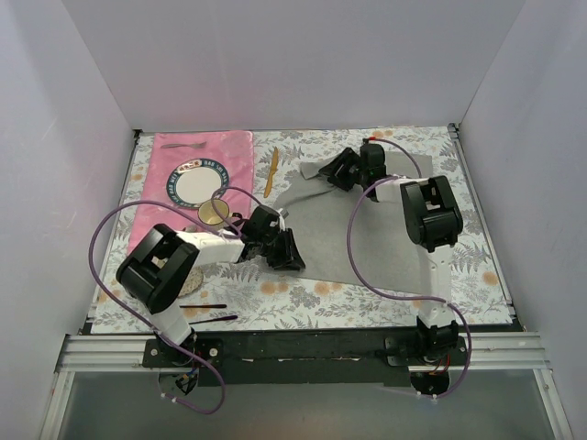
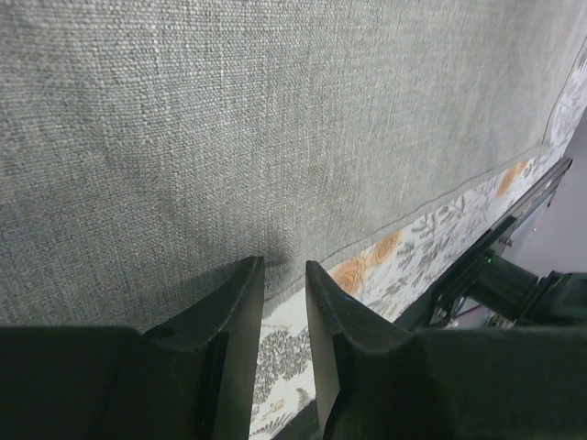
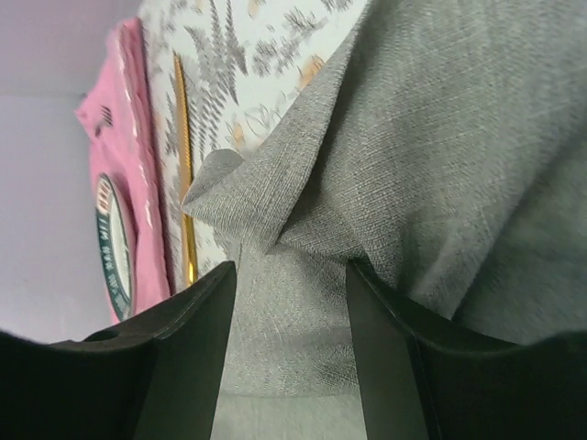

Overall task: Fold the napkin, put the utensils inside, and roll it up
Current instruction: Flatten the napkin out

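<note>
Left of napkin (image 1: 358, 234), placemat (image 1: 234, 156) logo (image 1: 195, 186) txt illegible.

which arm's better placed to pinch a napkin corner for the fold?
Right. The right gripper is open, with the bunched, raised corner of the napkin just ahead of its jaws, so closing should catch it. The left gripper sits over the flat near edge, jaws narrowly apart, with no lifted cloth to catch.

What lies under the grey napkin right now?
Floral tablecloth shows around the napkin; the orange utensil lies beside it, not under. Anything beneath the cloth is covered and cannot be seen.
</note>
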